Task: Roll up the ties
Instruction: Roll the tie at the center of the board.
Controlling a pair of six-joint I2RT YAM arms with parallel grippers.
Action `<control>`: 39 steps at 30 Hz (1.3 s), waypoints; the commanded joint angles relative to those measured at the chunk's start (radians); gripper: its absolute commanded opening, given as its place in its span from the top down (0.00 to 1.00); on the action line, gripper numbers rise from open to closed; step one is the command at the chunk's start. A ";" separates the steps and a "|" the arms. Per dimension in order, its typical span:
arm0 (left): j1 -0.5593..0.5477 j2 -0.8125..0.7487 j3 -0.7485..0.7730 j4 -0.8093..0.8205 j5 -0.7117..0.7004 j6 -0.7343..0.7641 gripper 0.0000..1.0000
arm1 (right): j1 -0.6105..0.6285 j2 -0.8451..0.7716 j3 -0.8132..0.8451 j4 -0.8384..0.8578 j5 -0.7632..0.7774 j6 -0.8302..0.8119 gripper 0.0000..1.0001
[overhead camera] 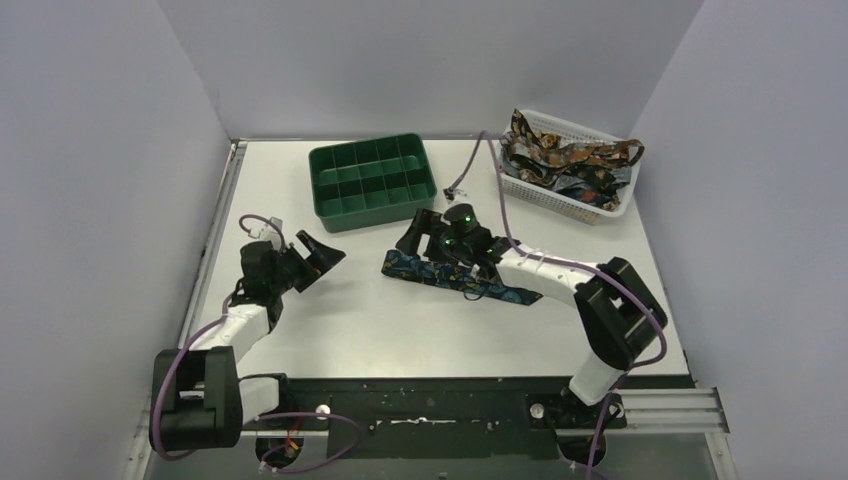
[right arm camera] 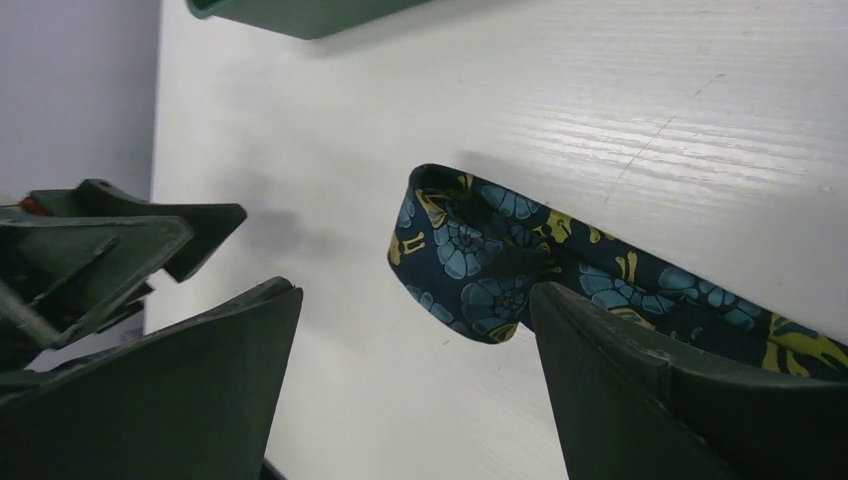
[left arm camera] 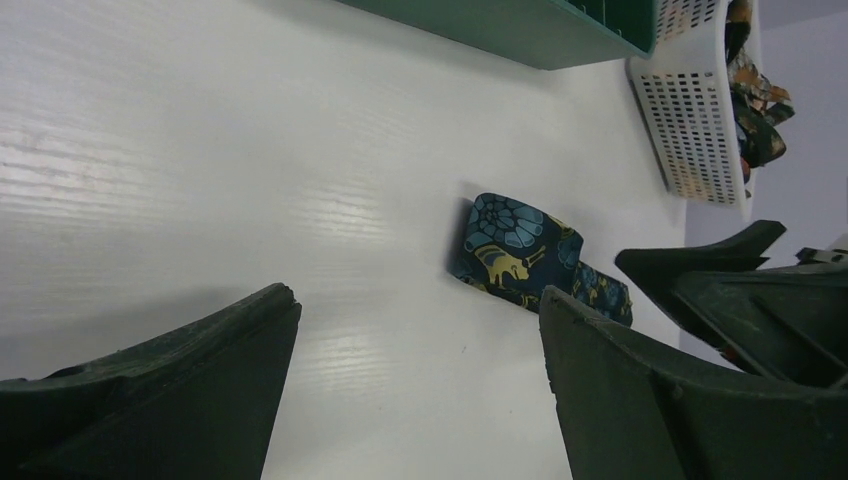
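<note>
Currently, one tie [overhead camera: 405, 266] lies flat on the white desk [overhead camera: 380, 330], just in front of the green compartment tray [overhead camera: 370, 215], running from the centre toward the right. Its left end is folded back on itself, forming a short doubled loop. The fabric is dark navy with blue shells and yellow figures.

The right arm [overhead camera: 545, 275] reaches over this tie, with its jaws apart above the folded end. In the right wrist view, the fold sits between the two fingers [right arm camera: 640, 400], and one finger overlaps the fabric. It does not touch the tie.

The left arm [overhead camera: 245, 320] is positioned near the left edge of the desk, well apart from the tie. Its jaws stand wide apart, point toward the folded end, and hold nothing.

More ties [overhead camera: 565, 155] lie piled in the white mesh basket [overhead camera: 555, 197] at the far right corner of the desk.
</note>
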 commanded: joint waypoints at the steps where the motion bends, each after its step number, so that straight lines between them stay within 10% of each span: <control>1: 0.010 -0.003 -0.012 0.135 0.088 -0.060 0.12 | 0.064 0.102 0.098 -0.182 0.172 -0.046 0.13; 17: -0.094 -0.088 0.016 0.022 -0.035 0.046 0.15 | 0.012 0.160 0.099 -0.143 0.036 -0.077 0.38; 39: -0.246 0.164 0.100 0.158 -0.069 0.073 0.16 | -0.027 0.133 0.086 -0.074 -0.028 -0.087 0.27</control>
